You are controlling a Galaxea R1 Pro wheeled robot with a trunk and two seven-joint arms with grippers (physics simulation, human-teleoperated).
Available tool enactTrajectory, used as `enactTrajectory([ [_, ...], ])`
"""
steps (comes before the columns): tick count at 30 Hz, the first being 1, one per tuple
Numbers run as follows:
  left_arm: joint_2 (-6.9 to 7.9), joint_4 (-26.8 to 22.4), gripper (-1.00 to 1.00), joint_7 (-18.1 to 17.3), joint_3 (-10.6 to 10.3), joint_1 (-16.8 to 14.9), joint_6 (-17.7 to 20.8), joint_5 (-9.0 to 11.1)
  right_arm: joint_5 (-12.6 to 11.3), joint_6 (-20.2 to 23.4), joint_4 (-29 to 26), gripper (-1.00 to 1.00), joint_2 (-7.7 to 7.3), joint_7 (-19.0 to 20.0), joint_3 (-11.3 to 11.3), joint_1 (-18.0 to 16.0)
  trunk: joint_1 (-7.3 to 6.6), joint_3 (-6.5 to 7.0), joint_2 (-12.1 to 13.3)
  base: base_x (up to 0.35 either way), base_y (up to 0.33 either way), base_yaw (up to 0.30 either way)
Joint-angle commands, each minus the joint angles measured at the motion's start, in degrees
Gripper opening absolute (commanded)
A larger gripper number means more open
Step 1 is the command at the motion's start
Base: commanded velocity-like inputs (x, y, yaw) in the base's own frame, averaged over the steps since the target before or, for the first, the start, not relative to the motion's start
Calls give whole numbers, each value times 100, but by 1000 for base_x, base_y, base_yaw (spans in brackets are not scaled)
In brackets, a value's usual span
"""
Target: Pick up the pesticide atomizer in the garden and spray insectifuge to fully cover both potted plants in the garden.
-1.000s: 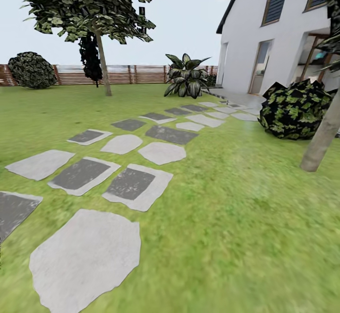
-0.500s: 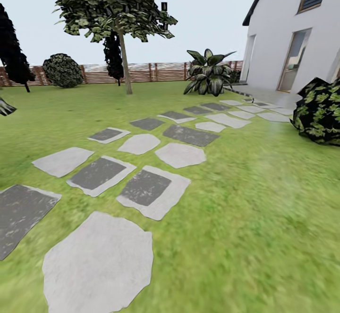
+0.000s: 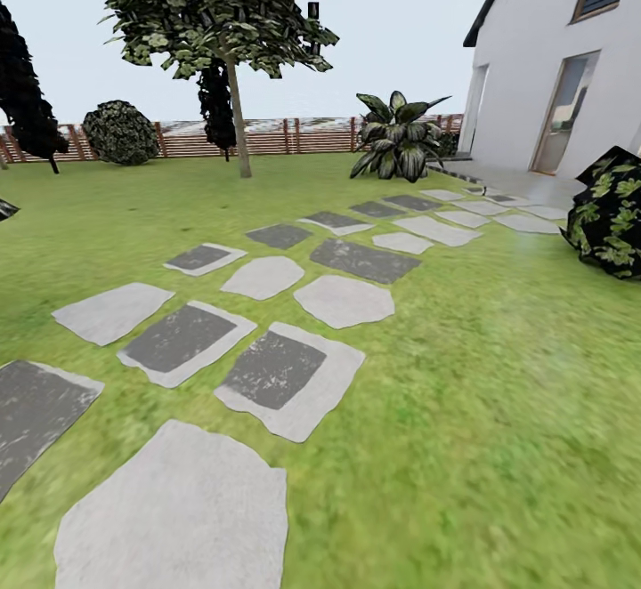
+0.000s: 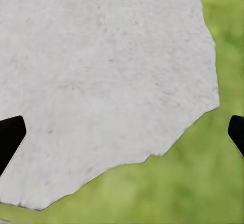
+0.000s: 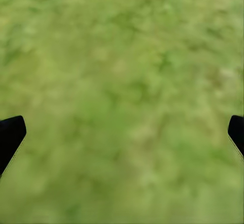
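Note:
I am looking over the garden lawn (image 3: pixel 499 375), with the pesticide atomizer and the potted plants out of view. My left gripper (image 4: pixel 122 135) is open, its dark fingertips (image 4: pixel 10 135) wide apart above a pale stepping stone (image 4: pixel 101 82). My right gripper (image 5: pixel 122 135) is open too, over bare grass (image 5: pixel 122 82), with nothing between its fingers.
A path of grey stepping stones (image 3: pixel 285 375) runs from the near left toward the white house (image 3: pixel 552 64) at the right. A tree (image 3: pixel 233 100) and a large broad-leaved plant (image 3: pixel 396 137) stand ahead. A dark bush (image 3: pixel 614 215) is at the right, and a brown slatted fence (image 3: pixel 267 137) closes the back.
The camera has swung left and moved a little forward: house and right bush slid toward the right edge, and the near tree trunk at right left the picture. Nothing in the yard moved.

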Motion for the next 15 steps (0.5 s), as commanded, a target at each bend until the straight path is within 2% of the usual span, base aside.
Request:
enactTrajectory([
  [1,-1,5,100,-1,11,-3,-19,-11,7,-17,3,100,0,-2,-4,-3,3,-5,-2,339,0,0],
  [15,-1,5,100,-1,11,-3,-21,-11,7,-18,3,100,2,-2,-14,-2,3,-5,-2,339,0,0],
])
